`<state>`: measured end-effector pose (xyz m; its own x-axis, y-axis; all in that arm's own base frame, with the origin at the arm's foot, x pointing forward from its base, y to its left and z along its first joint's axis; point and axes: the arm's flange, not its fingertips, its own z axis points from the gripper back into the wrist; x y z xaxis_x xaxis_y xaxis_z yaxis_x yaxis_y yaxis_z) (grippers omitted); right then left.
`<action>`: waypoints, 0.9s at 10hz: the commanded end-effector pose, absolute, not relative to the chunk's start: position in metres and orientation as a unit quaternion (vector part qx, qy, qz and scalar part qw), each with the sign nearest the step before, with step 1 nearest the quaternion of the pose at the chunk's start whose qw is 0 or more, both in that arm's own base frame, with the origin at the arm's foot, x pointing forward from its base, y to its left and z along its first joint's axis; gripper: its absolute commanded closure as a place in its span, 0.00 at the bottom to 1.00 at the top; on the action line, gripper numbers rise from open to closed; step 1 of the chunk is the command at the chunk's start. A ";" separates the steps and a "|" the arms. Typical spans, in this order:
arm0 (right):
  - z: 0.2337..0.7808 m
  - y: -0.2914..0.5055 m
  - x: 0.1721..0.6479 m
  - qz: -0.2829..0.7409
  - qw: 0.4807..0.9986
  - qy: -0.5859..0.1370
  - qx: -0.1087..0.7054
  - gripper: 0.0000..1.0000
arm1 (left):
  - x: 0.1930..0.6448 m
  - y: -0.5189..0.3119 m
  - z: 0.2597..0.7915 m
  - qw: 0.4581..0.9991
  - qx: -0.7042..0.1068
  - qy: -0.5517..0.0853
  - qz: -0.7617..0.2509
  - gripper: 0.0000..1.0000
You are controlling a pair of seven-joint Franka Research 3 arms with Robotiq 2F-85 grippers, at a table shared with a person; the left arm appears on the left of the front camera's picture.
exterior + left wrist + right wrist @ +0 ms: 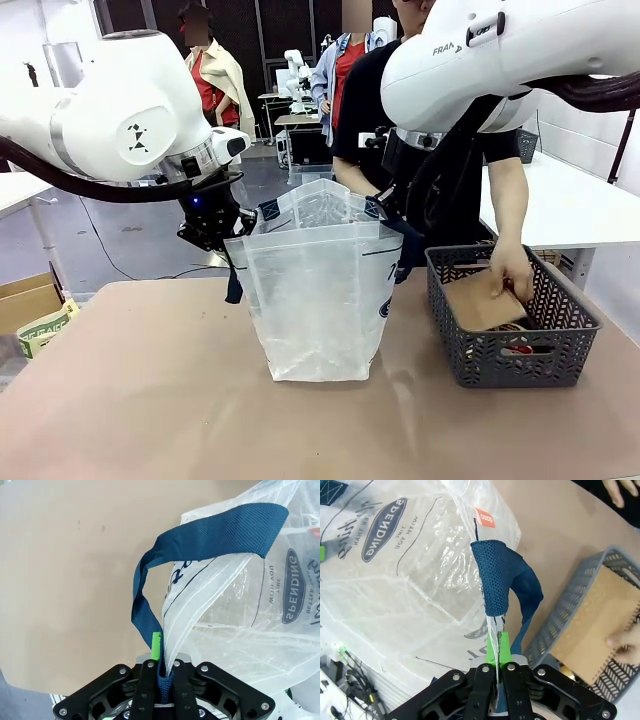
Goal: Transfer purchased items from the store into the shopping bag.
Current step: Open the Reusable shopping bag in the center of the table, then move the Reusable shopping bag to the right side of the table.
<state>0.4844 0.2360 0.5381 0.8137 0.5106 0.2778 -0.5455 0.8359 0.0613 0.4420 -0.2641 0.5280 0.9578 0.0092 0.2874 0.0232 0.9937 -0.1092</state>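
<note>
**Tan bench point(140, 400), bag held open for loading**

Both sets of jaws are pinched shut on the shopping bag point(320, 300). The left jaws clamp one navy strap point(210, 532) together with a fold of the rim, and the right jaws clamp the opposite strap point(495, 575) the same way. The bag stands upright mid-bench between the arms, its mouth open.

To do this step well, I judge the arms should hold level and well apart, so the mouth is taut and wide (a slack rim could fold inward and catch a packet). They should not pull so hard that the base lifts.

The bag is crinkled, translucent white plastic with dark script and a navy oval logo point(295, 587); I can see nothing inside it. Just beside it, on the robot's right, sits the dark grey basket point(490, 365). There a person's hand point(512, 270) grips a tan spiral-bound notebook.
</note>
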 end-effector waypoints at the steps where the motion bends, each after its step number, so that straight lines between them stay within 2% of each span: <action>1: 0.537 0.234 0.485 0.273 0.951 -0.125 0.069 1.00 | 0.442 -0.260 0.527 0.988 -0.056 -0.144 0.007 1.00; 9: 0.537 0.234 0.485 0.273 0.951 -0.125 0.069 1.00 | 0.442 -0.260 0.527 0.988 -0.056 -0.144 0.007 1.00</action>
